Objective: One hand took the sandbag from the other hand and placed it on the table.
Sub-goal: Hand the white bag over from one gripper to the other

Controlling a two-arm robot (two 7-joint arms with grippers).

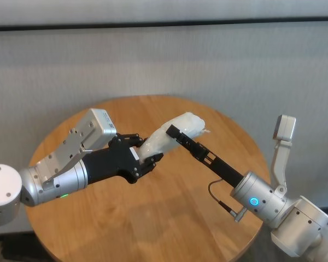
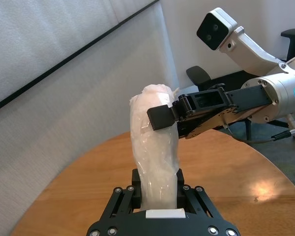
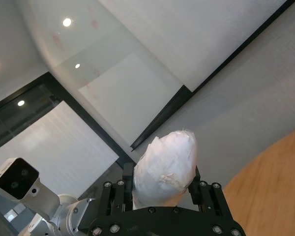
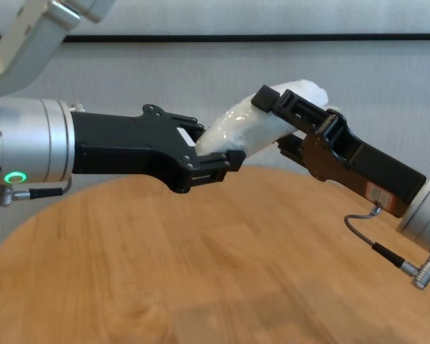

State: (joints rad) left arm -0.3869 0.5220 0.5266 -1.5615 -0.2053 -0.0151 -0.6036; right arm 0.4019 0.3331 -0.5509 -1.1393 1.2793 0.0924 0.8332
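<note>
A: Nearest in the head view is the left arm's silver wrist, and beyond it the left gripper (image 1: 138, 158), fingers clamped on the lower end of the sandbag (image 1: 172, 136). Where's the other one?

B: The right gripper (image 1: 175, 132) reaches in from the opposite side, fingers set around the bag's upper end. Only the left one holds it in the air above the tabletop (image 1: 169, 218).

A: From the left wrist view?

B: The bag stands up straight from between the left fingers (image 2: 189, 194), and one right fingertip (image 2: 160, 117) is at its side near the top.

A: And the right wrist view?

B: The bag's rounded end pokes out between the right fingers (image 3: 209, 191). They're still closing around it, so I wouldn't call it gripped yet.

A: Chest view?

B: The bag bridges the two grippers, tilted, well above the wood. The right gripper is close to the tip.

A: What could go wrong?

B: I'd guess slip. The shiny wrap is slick and the filling shifts, so if the left fingers let go while the right hold is shallow, the bag may droop or squeeze out and drop. Pulling before release could tear the wrap.
</note>
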